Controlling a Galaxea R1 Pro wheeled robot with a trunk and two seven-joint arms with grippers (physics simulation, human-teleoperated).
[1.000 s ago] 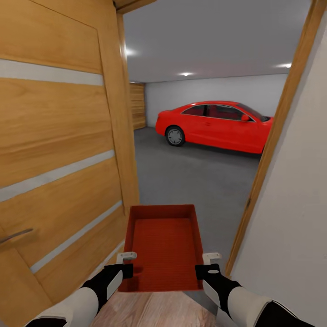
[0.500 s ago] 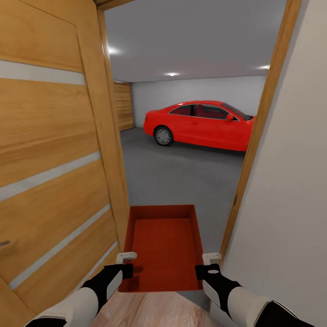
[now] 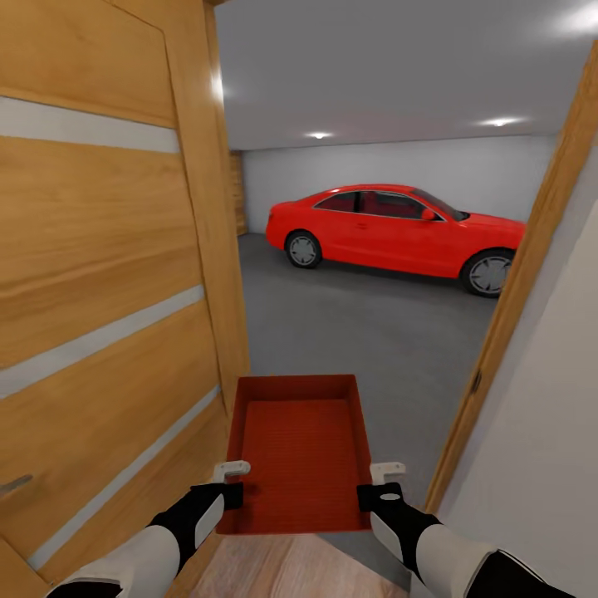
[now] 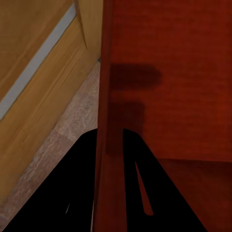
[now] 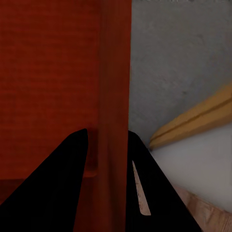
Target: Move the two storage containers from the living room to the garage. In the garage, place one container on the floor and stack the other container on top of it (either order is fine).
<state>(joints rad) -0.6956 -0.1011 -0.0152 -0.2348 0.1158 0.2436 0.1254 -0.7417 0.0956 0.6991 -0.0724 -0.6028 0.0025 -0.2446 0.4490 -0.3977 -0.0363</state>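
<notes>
We carry one empty storage container [image 3: 301, 453] in the doorway facing the garage floor [image 3: 365, 332], our left gripper [image 3: 230, 473] and right gripper [image 3: 387, 475] each pinching a side wall between their fingers [image 4: 77, 193], one red car [image 3: 394, 228] ahead.

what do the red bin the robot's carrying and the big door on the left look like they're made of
The orange-red rectangular open bin looks like matte moulded plastic: uniform colour, thin walls, finely ribbed bottom. The tall wooden door with pale stripes looks like light varnished wood or veneer, showing grain; its pale inlaid bands could be frosted glass or metal, hard to tell.
</notes>
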